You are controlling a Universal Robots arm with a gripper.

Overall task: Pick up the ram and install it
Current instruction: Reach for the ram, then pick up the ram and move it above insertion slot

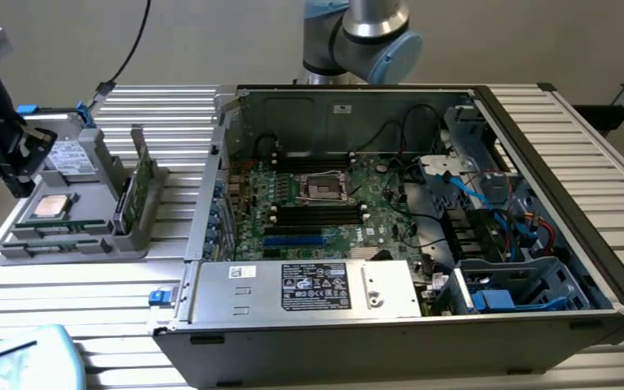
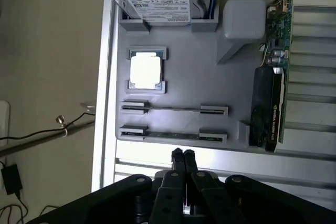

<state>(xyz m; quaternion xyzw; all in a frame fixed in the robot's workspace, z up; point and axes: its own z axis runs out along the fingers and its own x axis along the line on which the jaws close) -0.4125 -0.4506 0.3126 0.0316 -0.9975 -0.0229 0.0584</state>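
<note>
**Tool shut and empty beside the parts tray, ram in its holder**

Exterior view: I see the black tool [image 1: 17, 183] at the exterior view's left edge, above the outer side of a moulded grey plastic tray [image 1: 68, 250]. The tray sits on a ribbed aluminium desk [image 1: 572, 122]. On it lie a square silver processor [image 1: 52, 207] and a graphics card [image 1: 133, 191] standing on edge. Just beside the tray, toward the exterior view's right, is an open sheet-metal computer case [image 1: 290, 349]. Inside it a green motherboard [image 1: 344, 219] lies flat, and a boxy silver power supply [image 1: 312, 288] carries a dark label. The arm's rounded grey-and-blue joint [image 1: 361, 32] rises behind the case.

Wrist view: my tool's two slim black fingers are pressed flat together with nothing between them. Their tips are over a bright desk slat, just beside the tray's edge. The ram [image 2: 173, 136] is the closest part to them. It is a thin greenish strip seen edge-on, held at both ends in small grey clips, and the fingers are not touching it. A second thin strip [image 2: 173, 109] lies parallel to it, one row farther away. Beyond that row are the glossy processor and a metal hard drive [image 2: 157, 3] with a white label.
</note>
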